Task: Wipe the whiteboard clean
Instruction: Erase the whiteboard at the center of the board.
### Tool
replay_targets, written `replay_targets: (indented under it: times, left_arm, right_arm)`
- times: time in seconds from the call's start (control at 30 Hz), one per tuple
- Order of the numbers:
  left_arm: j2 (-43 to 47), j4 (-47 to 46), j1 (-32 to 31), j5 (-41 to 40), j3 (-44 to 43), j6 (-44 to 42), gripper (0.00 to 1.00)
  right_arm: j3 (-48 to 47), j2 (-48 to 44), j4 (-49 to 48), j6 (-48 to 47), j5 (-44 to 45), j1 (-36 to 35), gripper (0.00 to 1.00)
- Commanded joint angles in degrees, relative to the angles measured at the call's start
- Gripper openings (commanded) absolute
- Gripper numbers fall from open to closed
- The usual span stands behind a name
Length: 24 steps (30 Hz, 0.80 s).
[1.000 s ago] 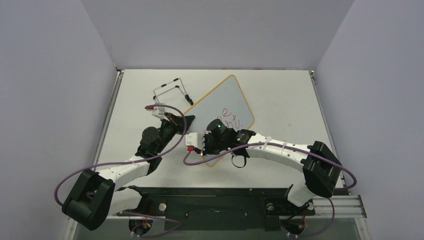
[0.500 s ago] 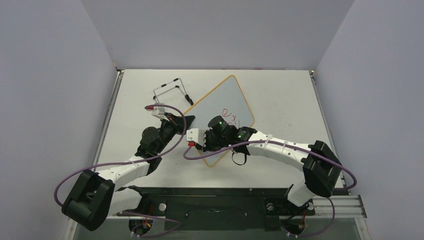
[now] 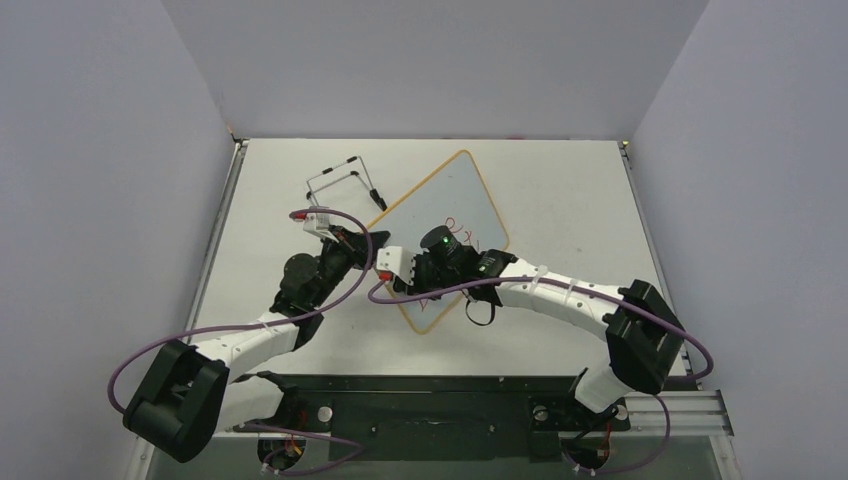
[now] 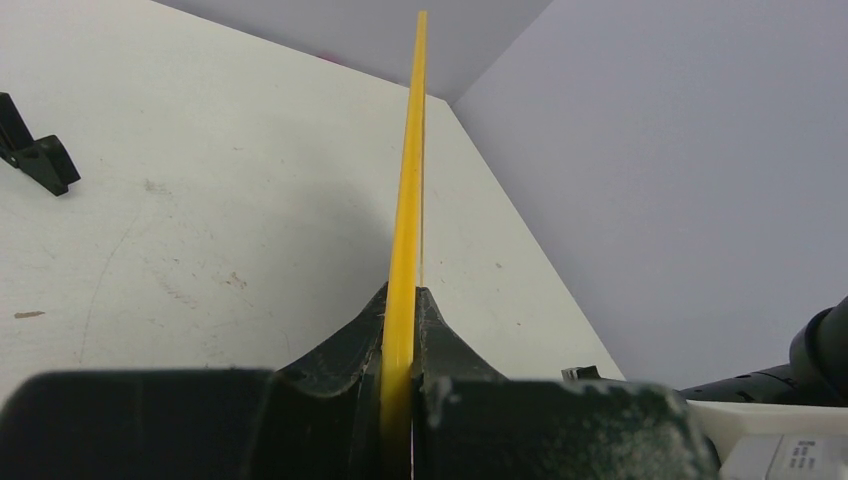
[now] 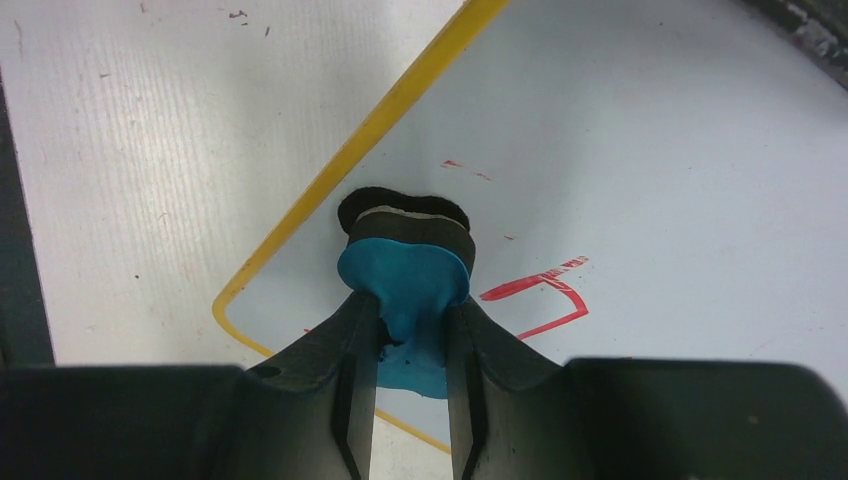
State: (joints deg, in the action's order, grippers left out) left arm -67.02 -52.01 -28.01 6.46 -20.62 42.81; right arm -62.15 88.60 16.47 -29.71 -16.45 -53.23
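Whiteboard [image 3: 445,195] sits skewed mid table [image 3: 570,190], red scribble [image 5: 540,290] on it.
We see L gripper [image 4: 402,300] clamped on its yellow edge, R gripper [image 5: 412,312] pinching blue eraser [image 5: 400,275] onto the face nr a corner.

A glossy white, rounded-corner whiteboard with a thin tan-yellow frame [image 3: 440,192] lies diagonally at the middle of the white table [image 3: 570,200], with red handwriting [image 3: 462,228] on its face. The left gripper [image 3: 368,241] meets its left edge. The right gripper [image 3: 418,282] is over its near half. A thin silver-grey wire stand [image 3: 340,180] sits toward the table's far-left corner.
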Motion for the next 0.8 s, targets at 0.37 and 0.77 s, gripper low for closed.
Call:
replay_targets:
  times: [0.37,0.77]
  left_arm:
    - [0.0,-2.0,-0.8,4.9,-1.9,1.5,0.0]
    - [0.2,-1.5,-0.7,5.1,-2.1,0.6,0.0]
  right_arm:
    - [-3.2,-1.0,-12.4,12.7,8.4,-0.4,0.0]
    - [-3.6,-1.0,-8.2,12.8,-9.3,1.2,0.0]
